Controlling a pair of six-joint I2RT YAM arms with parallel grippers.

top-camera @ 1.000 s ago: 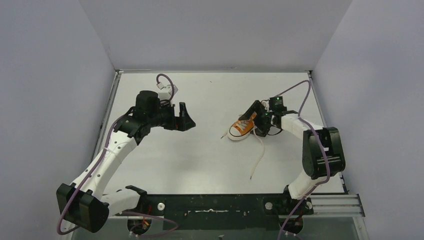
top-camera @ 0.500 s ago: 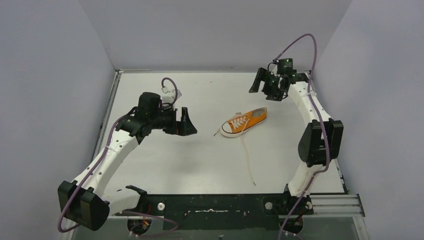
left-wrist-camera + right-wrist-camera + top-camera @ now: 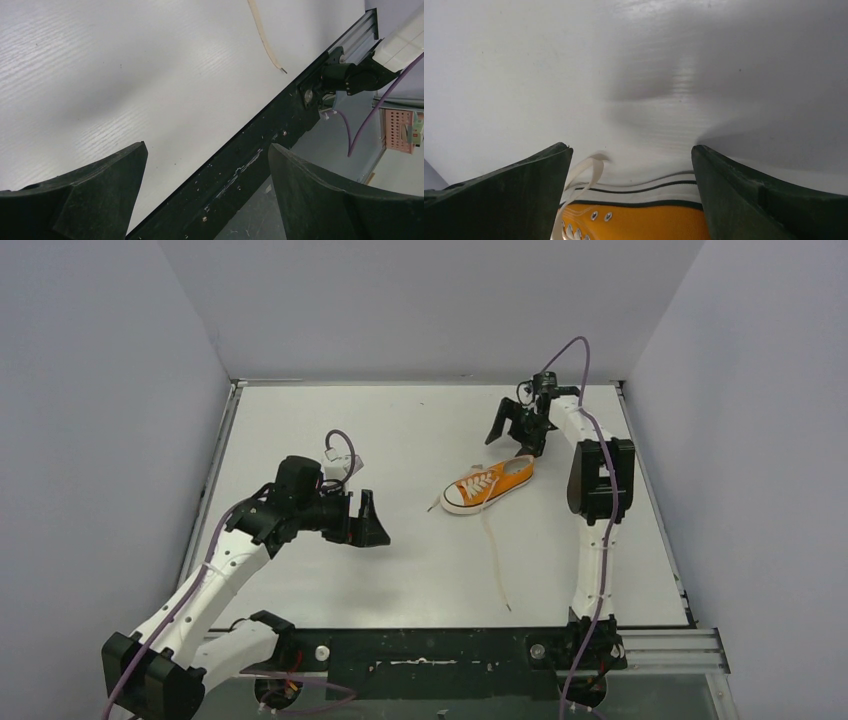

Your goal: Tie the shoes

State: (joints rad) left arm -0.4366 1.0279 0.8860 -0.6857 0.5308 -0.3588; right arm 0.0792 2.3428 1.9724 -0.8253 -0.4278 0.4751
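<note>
Untied so far: on the flat white surface [image 3: 400,580] the small orange canvas sneaker [image 3: 490,483] sits mid-right. The right claw [image 3: 512,435] hangs spread apart just past its heel end, I'd guess lining up a grab. The left claw [image 3: 368,522] is also apart and well off, idle. One long whitish lace [image 3: 494,560] trails toward the bases; the other's too small to make out.
</note>
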